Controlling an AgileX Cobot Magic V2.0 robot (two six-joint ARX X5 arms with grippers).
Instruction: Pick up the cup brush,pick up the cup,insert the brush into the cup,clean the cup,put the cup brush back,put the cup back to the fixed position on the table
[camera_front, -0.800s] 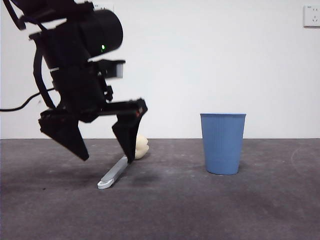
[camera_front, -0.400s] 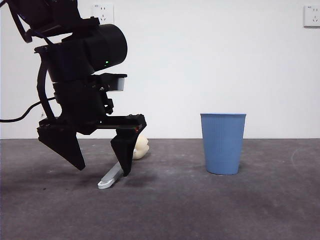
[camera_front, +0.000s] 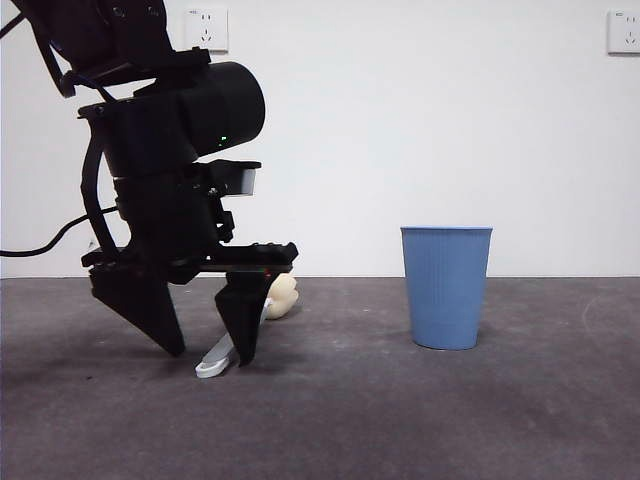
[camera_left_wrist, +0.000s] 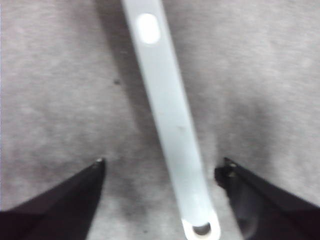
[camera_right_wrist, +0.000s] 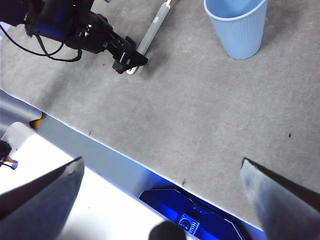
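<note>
The cup brush lies on the table (camera_front: 450, 420), its grey handle (camera_front: 218, 356) pointing toward the camera and its cream sponge head (camera_front: 283, 296) behind. My left gripper (camera_front: 208, 355) is open and low over the table, with one jaw on each side of the handle's end. In the left wrist view the handle (camera_left_wrist: 167, 110) runs between the jaws of the left gripper (camera_left_wrist: 162, 162) without touching them. The blue ribbed cup (camera_front: 446, 287) stands upright to the right. My right gripper (camera_right_wrist: 162, 160) is open and empty, high above the table's near edge. From there the cup (camera_right_wrist: 237, 27), the brush handle (camera_right_wrist: 150, 30) and the left gripper (camera_right_wrist: 125, 57) show.
A white wall with two outlets (camera_front: 206, 28) stands behind the table. A black cable (camera_front: 40, 245) trails from the left arm. The right wrist view shows the table's pale front edge (camera_right_wrist: 90, 145) and a blue-lit base (camera_right_wrist: 185, 210) below it.
My left gripper has come down toward the table and its jaws now straddle the handle's end close to the surface. Brush and cup have not moved.
</note>
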